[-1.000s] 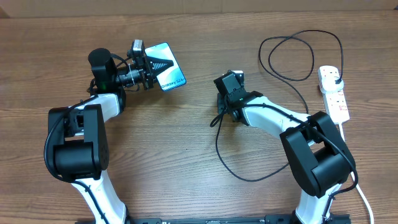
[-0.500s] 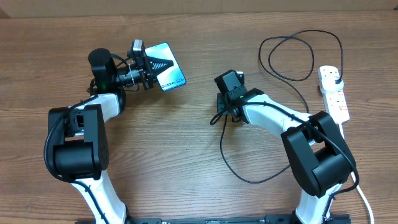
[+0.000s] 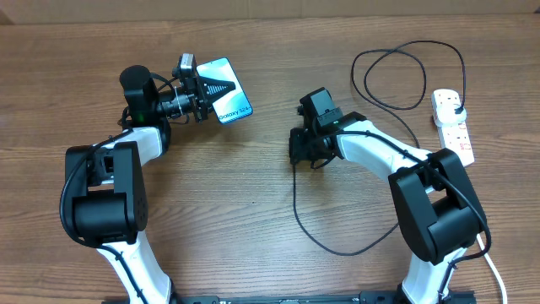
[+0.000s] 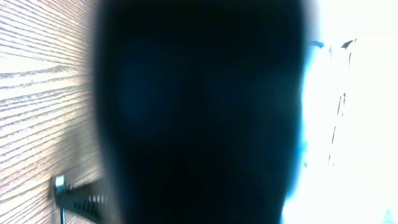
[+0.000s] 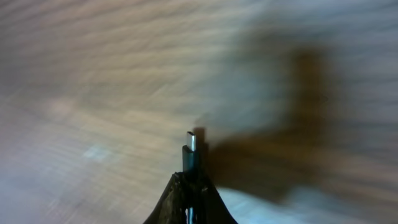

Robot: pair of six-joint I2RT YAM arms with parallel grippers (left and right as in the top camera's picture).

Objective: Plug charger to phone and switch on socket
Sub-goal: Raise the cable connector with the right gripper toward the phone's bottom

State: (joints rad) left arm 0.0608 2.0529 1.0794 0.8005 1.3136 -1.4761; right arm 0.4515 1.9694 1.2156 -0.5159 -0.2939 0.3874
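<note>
My left gripper (image 3: 205, 91) is shut on the phone (image 3: 229, 95), gripping its left end; the light-blue screen faces up. In the left wrist view the phone (image 4: 199, 106) fills the frame as a dark blur with glare on the right. My right gripper (image 3: 298, 149) is shut on the charger's connector, near the table's middle and apart from the phone. In the right wrist view the connector tip (image 5: 196, 144) sticks out beyond the closed fingers (image 5: 180, 193). The black cable (image 3: 297, 203) loops down and round to the plug (image 3: 456, 102) in the socket (image 3: 456, 135).
The cable makes a wide loop (image 3: 405, 76) at the back right and another near the front (image 3: 337, 248). The socket's white cord (image 3: 494, 266) runs down the right edge. Bare wooden table (image 3: 253, 203) lies between the arms.
My right gripper has turned and shifted slightly, now pointing left with the connector in it; the cable below it has swung. The left arm and phone have not moved.
</note>
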